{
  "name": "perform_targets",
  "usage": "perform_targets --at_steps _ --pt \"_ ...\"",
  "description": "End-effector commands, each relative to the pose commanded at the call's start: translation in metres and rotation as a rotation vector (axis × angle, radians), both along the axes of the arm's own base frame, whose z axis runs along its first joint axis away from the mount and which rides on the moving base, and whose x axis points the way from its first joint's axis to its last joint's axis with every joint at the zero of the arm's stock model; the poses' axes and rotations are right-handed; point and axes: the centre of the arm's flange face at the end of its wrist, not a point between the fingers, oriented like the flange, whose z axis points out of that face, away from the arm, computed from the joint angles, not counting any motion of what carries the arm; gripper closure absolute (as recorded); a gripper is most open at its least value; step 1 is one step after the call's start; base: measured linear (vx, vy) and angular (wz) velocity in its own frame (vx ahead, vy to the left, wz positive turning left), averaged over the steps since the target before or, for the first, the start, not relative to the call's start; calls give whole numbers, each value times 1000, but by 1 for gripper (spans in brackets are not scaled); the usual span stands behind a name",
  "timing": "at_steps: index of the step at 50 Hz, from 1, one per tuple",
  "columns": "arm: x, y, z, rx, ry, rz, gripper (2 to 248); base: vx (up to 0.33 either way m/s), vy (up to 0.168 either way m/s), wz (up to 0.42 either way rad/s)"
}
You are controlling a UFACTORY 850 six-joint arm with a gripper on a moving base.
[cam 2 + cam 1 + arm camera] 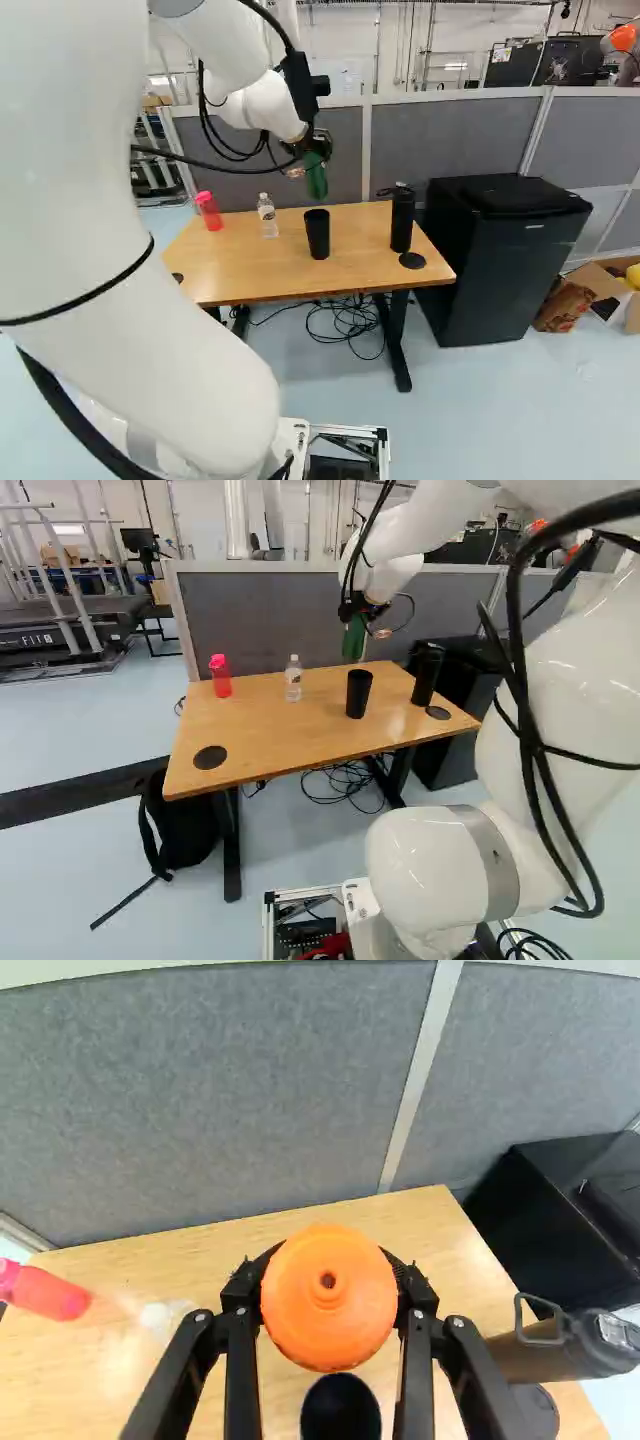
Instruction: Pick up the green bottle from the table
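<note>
One green bottle [317, 180] | orange rounded cap [329, 1320], dark central dot | pincer [318, 148] holding bottle from both sides

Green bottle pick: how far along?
Grasp looks done: gripper shut on the green bottle, orange cap between its fingers. In hand: the lift, bottle hanging above the table. Left: probably nothing; the task names no place to set it.
</note>
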Motion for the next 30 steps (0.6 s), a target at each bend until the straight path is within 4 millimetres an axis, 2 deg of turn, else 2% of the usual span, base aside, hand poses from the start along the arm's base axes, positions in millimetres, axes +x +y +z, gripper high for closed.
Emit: perform_targets --at_steps 14,30 --pt "-20 7 -1 0 -2 12 127 0 0 0" --pt "-20 7 -1 0 -2 12 127 -71 33 1"
